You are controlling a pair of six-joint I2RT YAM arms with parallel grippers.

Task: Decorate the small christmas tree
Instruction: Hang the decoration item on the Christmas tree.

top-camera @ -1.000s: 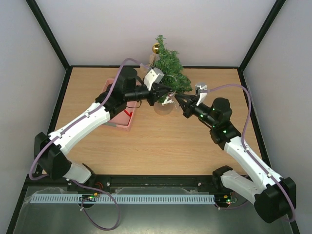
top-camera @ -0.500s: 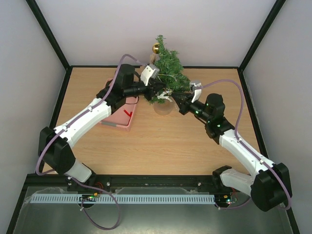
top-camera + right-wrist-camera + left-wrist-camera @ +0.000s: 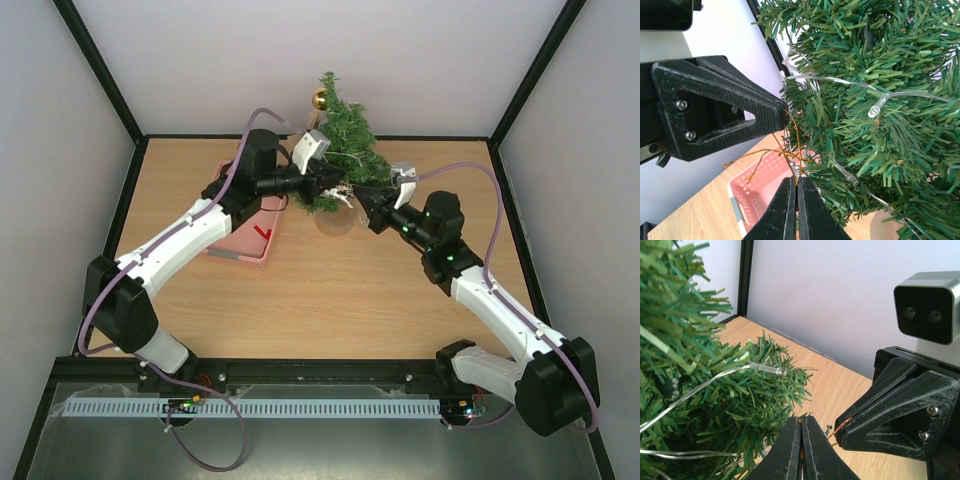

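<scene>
The small christmas tree (image 3: 345, 140) stands at the table's far edge on a round pale base (image 3: 337, 220), with a clear light string (image 3: 767, 369) through its branches and a gold ball (image 3: 319, 99) near the top. My left gripper (image 3: 343, 186) and right gripper (image 3: 358, 196) meet tip to tip at the tree's lower front. Both are shut on a thin gold thread (image 3: 795, 130) carrying small silver beads. In the left wrist view the thread (image 3: 842, 425) runs from my left gripper (image 3: 801, 419) to the right gripper (image 3: 836, 436). The right gripper (image 3: 796, 180) pinches it just below the left gripper (image 3: 785, 107).
A pink perforated basket (image 3: 245, 245) sits left of the tree, under the left arm, with a red item inside. It shows behind the thread in the right wrist view as the basket (image 3: 757, 190). Black frame posts and pale walls enclose the table.
The left gripper has swung right and back toward the tree. The right gripper has moved only slightly, and the two tips now sit close together at the lower branches.
</scene>
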